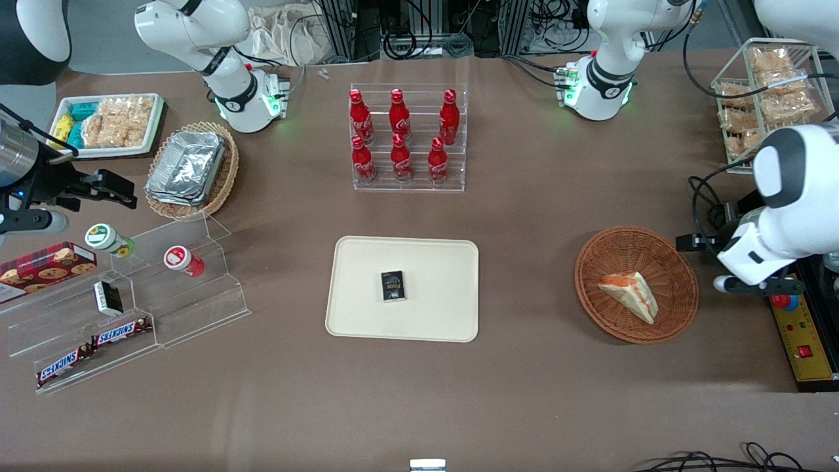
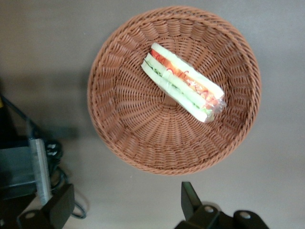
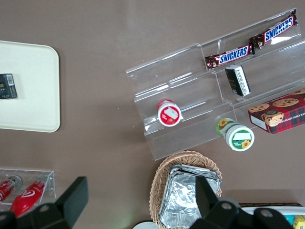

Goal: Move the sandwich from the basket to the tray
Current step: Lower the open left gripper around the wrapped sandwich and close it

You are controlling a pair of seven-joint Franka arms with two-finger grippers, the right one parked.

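Observation:
The sandwich [image 1: 629,294] [image 2: 183,83], a wrapped pale wedge with red and green filling, lies in the reddish-brown wicker basket [image 1: 590,262] [image 2: 124,129]. My left gripper [image 1: 726,265] [image 2: 126,206] hangs above the table just outside the basket's rim, toward the working arm's end. It is open wide, with nothing between its fingers [image 2: 190,200]. The cream tray [image 1: 367,314] [image 3: 28,86] lies in the middle of the table, well away from the basket toward the parked arm's end, and carries a small black box [image 1: 393,286].
A clear rack of red cola bottles [image 1: 406,137] stands farther from the camera than the tray. A yellow-and-black control box [image 1: 803,341] and cables sit close beside the gripper. A wire rack of snack packets [image 1: 767,92] stands near the working arm's base.

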